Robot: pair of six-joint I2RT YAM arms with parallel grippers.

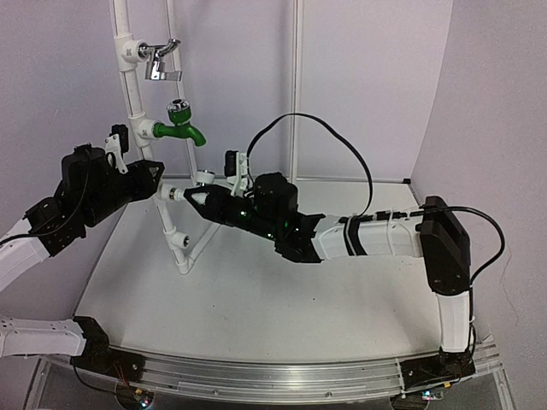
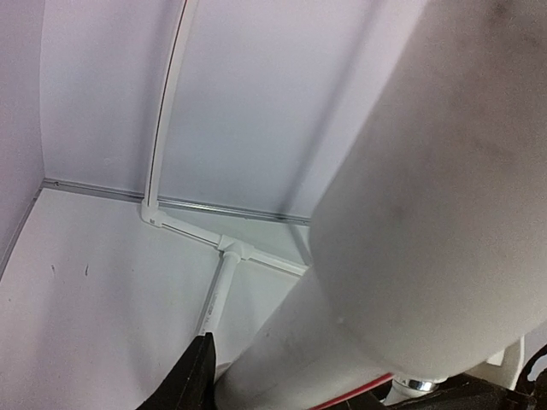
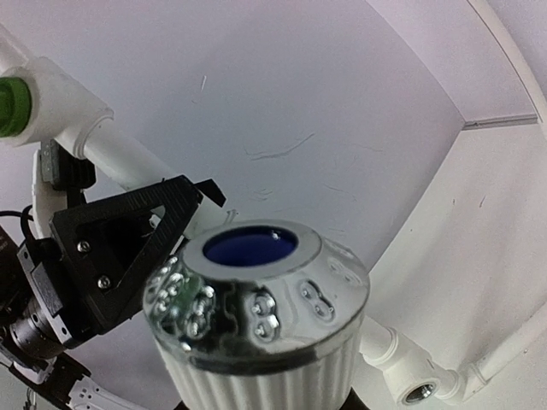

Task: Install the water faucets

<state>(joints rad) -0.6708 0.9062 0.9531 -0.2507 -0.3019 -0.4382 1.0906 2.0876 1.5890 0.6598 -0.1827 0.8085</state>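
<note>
**Bracing the pipe, presenting the faucet**

Left, overhead view: my left gripper (image 1: pixel 156 186) is clamping its jaws on the slanted white pipe frame (image 1: pixel 134 90). The green tap (image 1: pixel 181 126) and the chrome lever tap (image 1: pixel 160 61) are sitting higher on the same frame, at about 12 o'clock from the grip. My reason, as I judge it: the frame looks light, so I am bracing it against the push and twist coming from the other side. The left wrist view is bearing this out, with pipe filling the picture and one black finger (image 2: pixel 192 380) tight beside it.

Centre: the water faucet (image 3: pixel 252 286) is lying roughly level in my right gripper (image 1: pixel 193 197), whose jaws are closed on it. It is sitting at 3 o'clock from the left grip, just beside it. Its knob end, chrome with a blue disc, is facing my right wrist camera, and its far end is pointing toward 9 o'clock, at the pipe. I cannot tell whether that end is touching a socket or threading in, because the joint is hidden between the two grippers.

Right: my right arm is reaching in across the table (image 1: pixel 256 299) from 3 o'clock. It is lying low, I judge, so that the faucet is meeting the pipe square. An open tee socket (image 3: pixel 419 393) is showing at 4 o'clock from the knob, unfilled. I am reading it as a possible later mount.
</note>
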